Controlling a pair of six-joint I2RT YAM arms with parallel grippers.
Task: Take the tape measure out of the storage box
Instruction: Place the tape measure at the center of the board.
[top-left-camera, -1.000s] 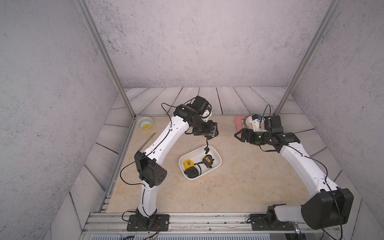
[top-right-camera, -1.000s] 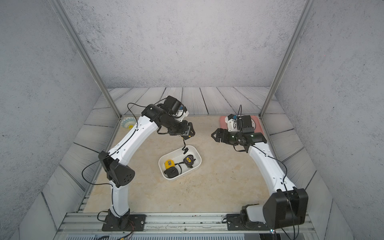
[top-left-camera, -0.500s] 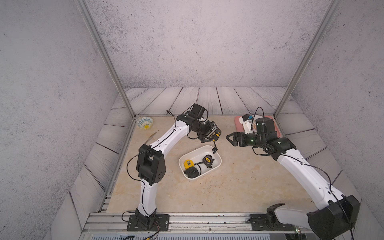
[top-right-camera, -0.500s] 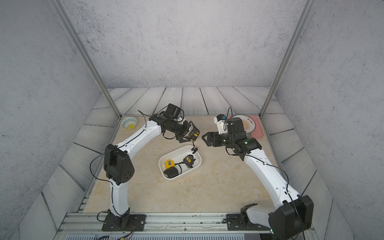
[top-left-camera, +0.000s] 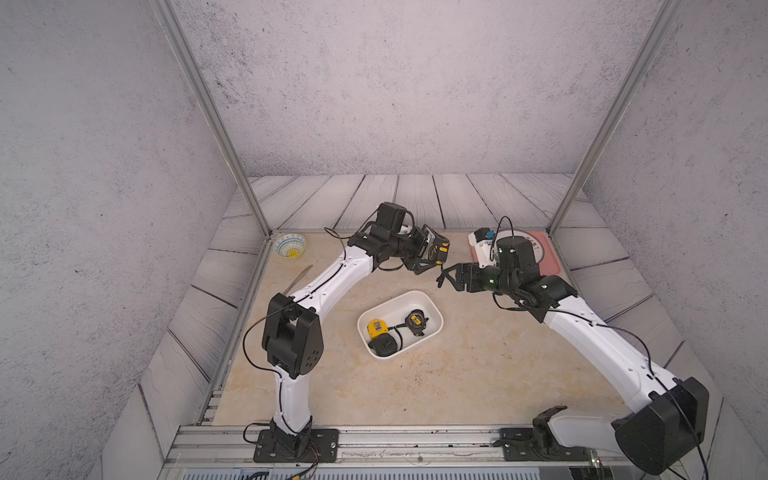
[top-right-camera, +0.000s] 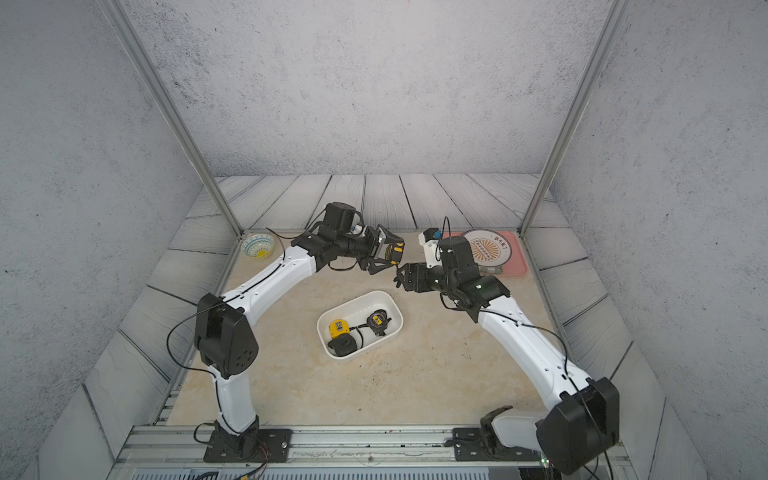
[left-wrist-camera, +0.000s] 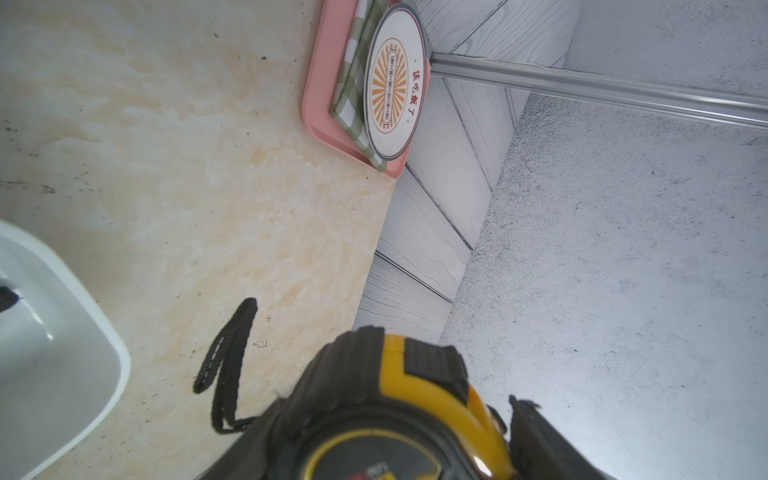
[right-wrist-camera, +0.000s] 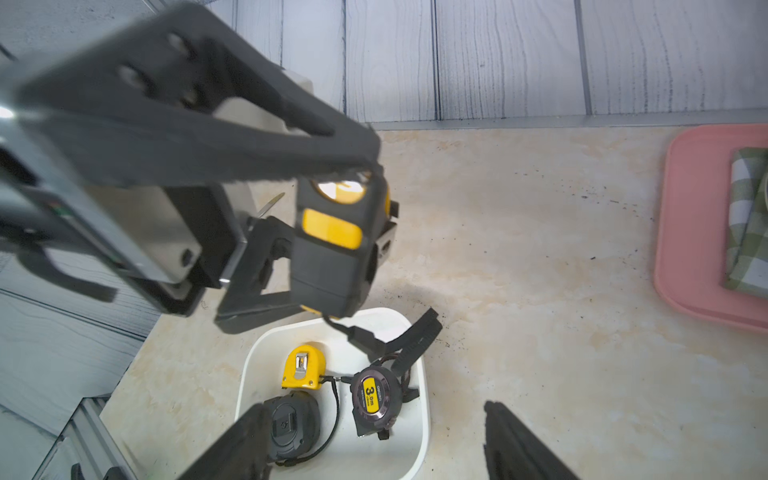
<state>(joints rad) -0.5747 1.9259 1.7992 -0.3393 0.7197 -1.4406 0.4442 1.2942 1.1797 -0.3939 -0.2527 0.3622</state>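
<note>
Gripping a tape measure (right-wrist-camera: 332, 245) clear of the storage box (top-left-camera: 397, 307) in the left gripper (top-left-camera: 433, 252), beside the empty, spread right gripper (top-left-camera: 446, 280), leaving the handover and the set-down.

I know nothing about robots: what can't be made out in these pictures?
- Black-and-yellow tape measure in the left gripper: the left wrist view's bottom edge cuts off its label.
- Shallow white plastic tub: in the right wrist view a finger of the right gripper covers one corner.
- Green checked cloth: the round patterned plate on it hides most, left wrist view.
- Thin silvery object: too small in a top view to identify.
</note>
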